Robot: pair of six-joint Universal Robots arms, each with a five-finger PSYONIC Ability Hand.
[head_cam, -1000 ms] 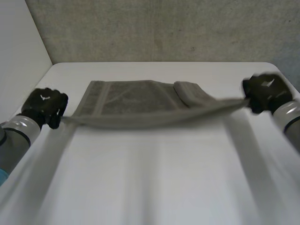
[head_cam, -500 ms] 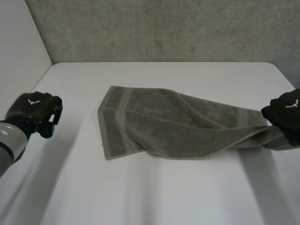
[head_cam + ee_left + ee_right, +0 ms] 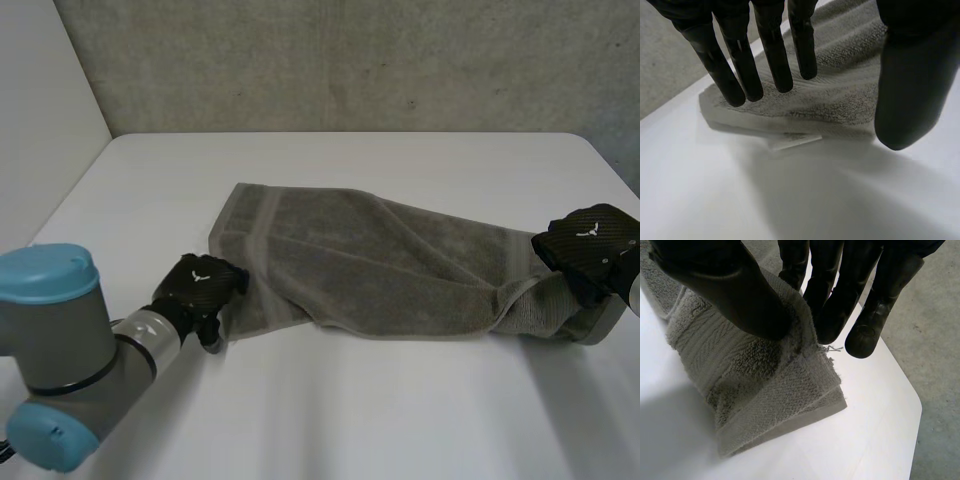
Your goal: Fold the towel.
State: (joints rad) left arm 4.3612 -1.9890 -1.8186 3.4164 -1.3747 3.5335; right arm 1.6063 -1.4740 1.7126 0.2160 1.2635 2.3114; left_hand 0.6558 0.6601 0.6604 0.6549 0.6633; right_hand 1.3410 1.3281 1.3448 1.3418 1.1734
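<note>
Black fingers of the left hand [image 3: 200, 288] are held straight and spread just over the near-left corner of the grey towel [image 3: 380, 262], beside a white label [image 3: 794, 140] at its edge. The towel's right end is pinched between thumb and fingers of the right hand [image 3: 590, 243] near the edge of the table [image 3: 330, 420]; bare tabletop is left open in front.

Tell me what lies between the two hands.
The towel alone, lying rumpled on the table, as the head view shows: the left hand open at one corner, the right hand pinching the other end.
</note>
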